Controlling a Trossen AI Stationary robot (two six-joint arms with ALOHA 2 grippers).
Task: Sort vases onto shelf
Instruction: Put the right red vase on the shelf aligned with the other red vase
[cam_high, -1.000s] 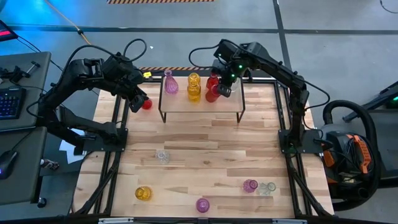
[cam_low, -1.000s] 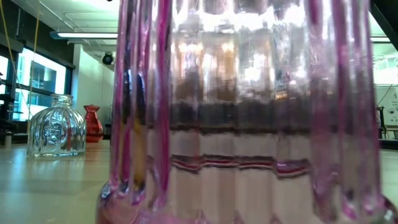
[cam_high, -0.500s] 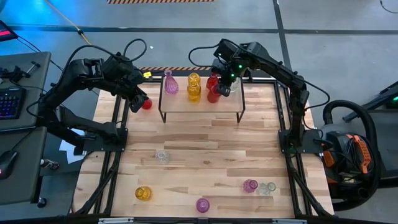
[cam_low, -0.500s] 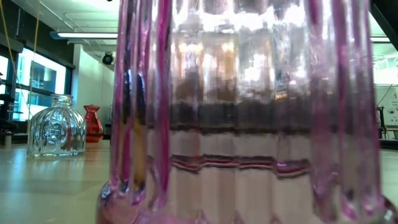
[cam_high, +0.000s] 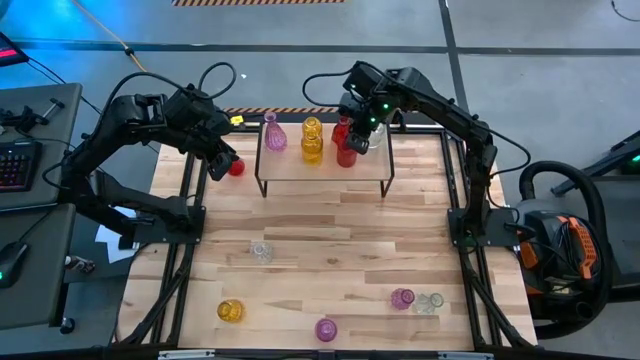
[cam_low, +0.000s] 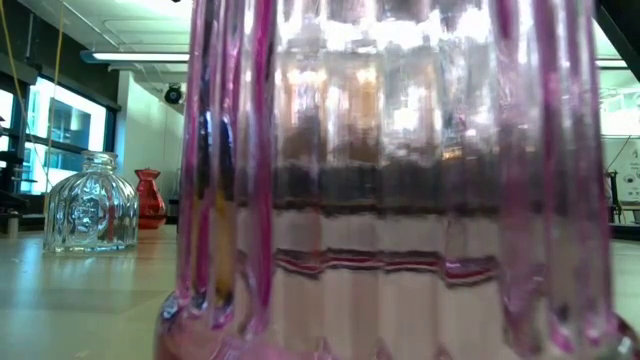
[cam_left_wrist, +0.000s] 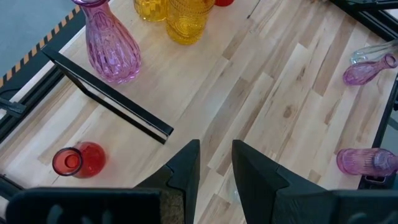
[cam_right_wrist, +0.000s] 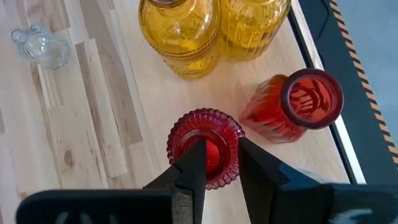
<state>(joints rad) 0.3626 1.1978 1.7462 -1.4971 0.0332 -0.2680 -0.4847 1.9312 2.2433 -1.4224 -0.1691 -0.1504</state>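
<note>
In the high view the shelf stands at the table's far edge. On it are a pink vase, yellow vases and two red vases. My right gripper is over the shelf's right part, part open at the nearer red vase's rim. The other red vase stands beside it. My left gripper hovers narrowly open over the table left of the shelf. A small red vase stands upright on the table next to it, untouched. My right gripper has loosened around the red vase's scalloped rim, coming from above and pointing down. One finger is inside the mouth and the other outside. The vase stays upright below the fingers, over the shelf top; whether its base rests there I cannot tell.
On the table's near half are a clear vase, a yellow vase, two pink vases and another clear one. A pink vase fills the low view. The shelf's right half holds the red vases.
My right gripper has shifted a little over the shelf, taking the red vase with it. The left arm and the other vases have kept still.
</note>
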